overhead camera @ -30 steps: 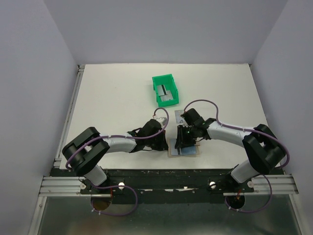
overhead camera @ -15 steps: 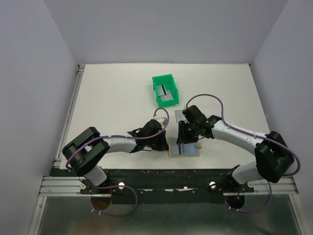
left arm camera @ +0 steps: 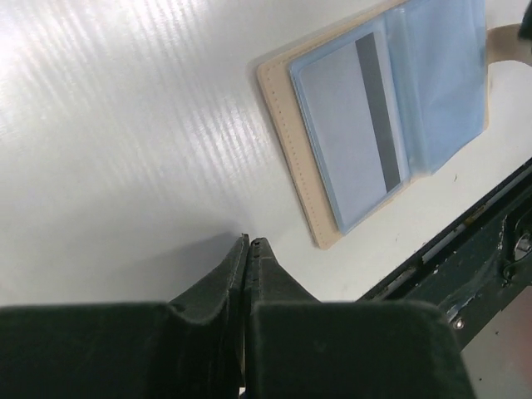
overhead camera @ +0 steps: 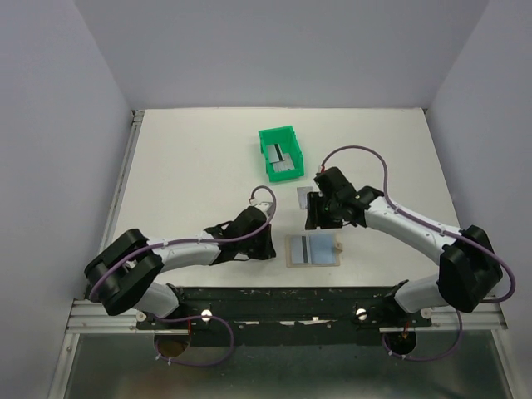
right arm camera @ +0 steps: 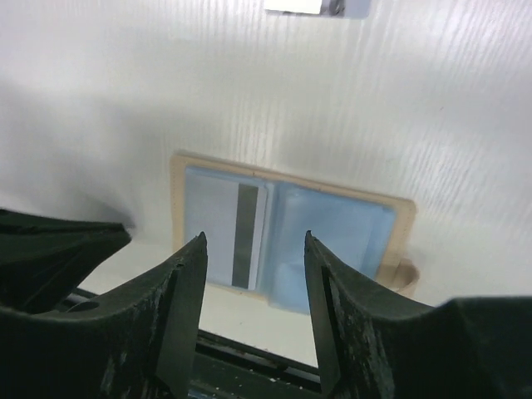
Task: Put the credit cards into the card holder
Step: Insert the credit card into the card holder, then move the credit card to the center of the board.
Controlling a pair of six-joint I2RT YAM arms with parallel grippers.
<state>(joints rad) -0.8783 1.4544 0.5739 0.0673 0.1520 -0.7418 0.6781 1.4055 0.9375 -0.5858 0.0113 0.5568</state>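
Well, I see the card holder (overhead camera: 326, 250) lying open on the tabletop (overhead camera: 191, 166), with a striped credit card (left arm camera: 337, 141) in its left pocket. My left jaws are clenched on nothing beside it. My right jaws are half open and empty nearby.

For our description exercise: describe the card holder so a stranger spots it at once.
On the white table, look near the front edge, nearer than the green bin. The card holder lies open. Its tan border and pale blue pockets, one holding a striped card, set it apart.
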